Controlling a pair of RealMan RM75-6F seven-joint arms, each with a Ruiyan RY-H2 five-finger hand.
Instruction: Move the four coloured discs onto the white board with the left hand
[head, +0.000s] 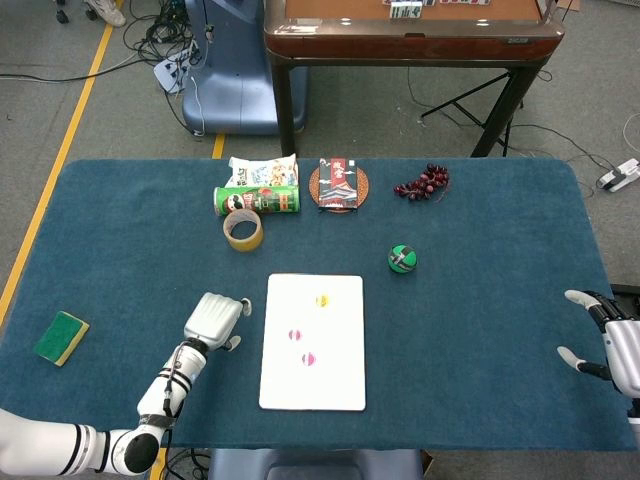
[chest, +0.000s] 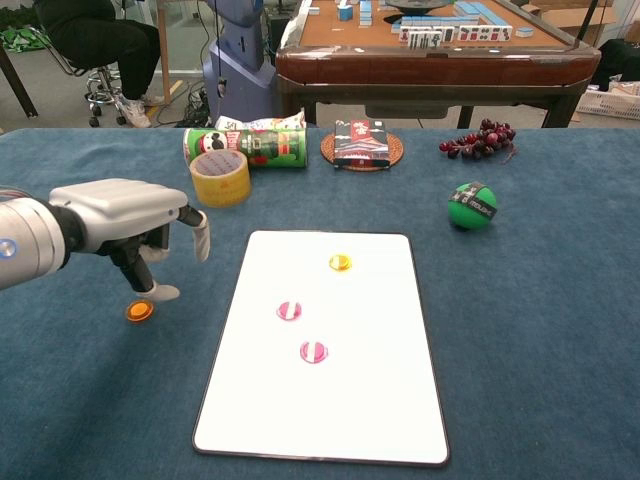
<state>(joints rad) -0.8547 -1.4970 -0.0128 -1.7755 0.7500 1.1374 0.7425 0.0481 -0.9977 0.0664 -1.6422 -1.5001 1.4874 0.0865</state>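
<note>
**A:** Where are the discs?

**B:** Three lie on the white board (chest: 330, 400) at the centre of the chest view: a yellow disc (chest: 340, 262) nearest its far edge, then two pink discs (chest: 289, 310) (chest: 313, 351) toward the middle. The orange disc (chest: 139, 311) sits on the blue surface (chest: 540, 330), left of the board.

**A:** And the left hand?

**B:** The left hand (chest: 130, 225) hangs at the left of the frame, just above the orange disc, fingers pointing down and parted, holding nothing.

**A:** The right one?

**B:** The right hand (head: 612, 340) shows at the head view's right edge, fingers spread, empty.
</note>
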